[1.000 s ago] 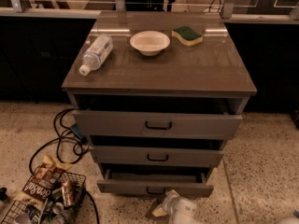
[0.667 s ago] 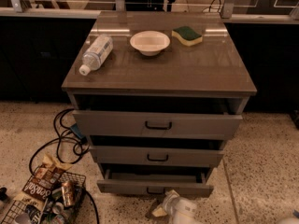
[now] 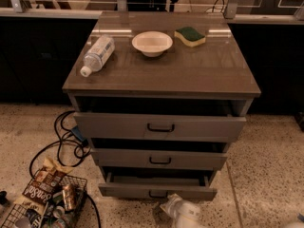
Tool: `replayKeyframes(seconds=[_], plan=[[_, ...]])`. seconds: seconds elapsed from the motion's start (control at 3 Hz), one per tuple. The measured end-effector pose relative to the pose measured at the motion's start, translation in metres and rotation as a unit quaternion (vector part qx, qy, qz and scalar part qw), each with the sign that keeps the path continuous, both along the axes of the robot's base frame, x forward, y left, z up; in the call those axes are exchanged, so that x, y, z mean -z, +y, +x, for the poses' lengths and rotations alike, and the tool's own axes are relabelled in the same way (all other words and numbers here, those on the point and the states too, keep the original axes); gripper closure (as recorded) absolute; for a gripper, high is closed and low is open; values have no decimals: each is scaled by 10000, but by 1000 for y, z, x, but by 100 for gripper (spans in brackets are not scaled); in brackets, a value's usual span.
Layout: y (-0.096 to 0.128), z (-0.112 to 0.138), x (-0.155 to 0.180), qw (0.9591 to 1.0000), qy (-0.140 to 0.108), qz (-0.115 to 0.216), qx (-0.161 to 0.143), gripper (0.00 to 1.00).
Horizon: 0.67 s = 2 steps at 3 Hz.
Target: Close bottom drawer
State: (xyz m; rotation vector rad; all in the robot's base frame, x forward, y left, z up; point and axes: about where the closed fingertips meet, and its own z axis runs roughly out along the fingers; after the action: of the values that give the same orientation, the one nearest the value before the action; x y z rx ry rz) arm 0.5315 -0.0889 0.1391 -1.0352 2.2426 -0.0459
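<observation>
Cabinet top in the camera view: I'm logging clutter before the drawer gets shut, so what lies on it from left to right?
In order: water bottle → white bowl → green-and-yellow sponge. The gripper is not on the top; it sits low, in front of the open bottom drawer.

The gripper is closing. The gripper (image 3: 176, 209) is staying low, just before the open bottom drawer (image 3: 128, 190).

Grey bottom drawer (image 3: 123, 190), white tool (image 3: 179, 211) below

The bottom drawer (image 3: 128, 190) stands pulled out, the end effector (image 3: 175, 207) just before its front
</observation>
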Motion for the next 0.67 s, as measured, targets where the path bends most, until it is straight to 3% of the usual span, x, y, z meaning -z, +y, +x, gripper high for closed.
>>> replayKeyframes(seconds=[0.67], plan=[[1,-1,1,10000,10,6,0,88]])
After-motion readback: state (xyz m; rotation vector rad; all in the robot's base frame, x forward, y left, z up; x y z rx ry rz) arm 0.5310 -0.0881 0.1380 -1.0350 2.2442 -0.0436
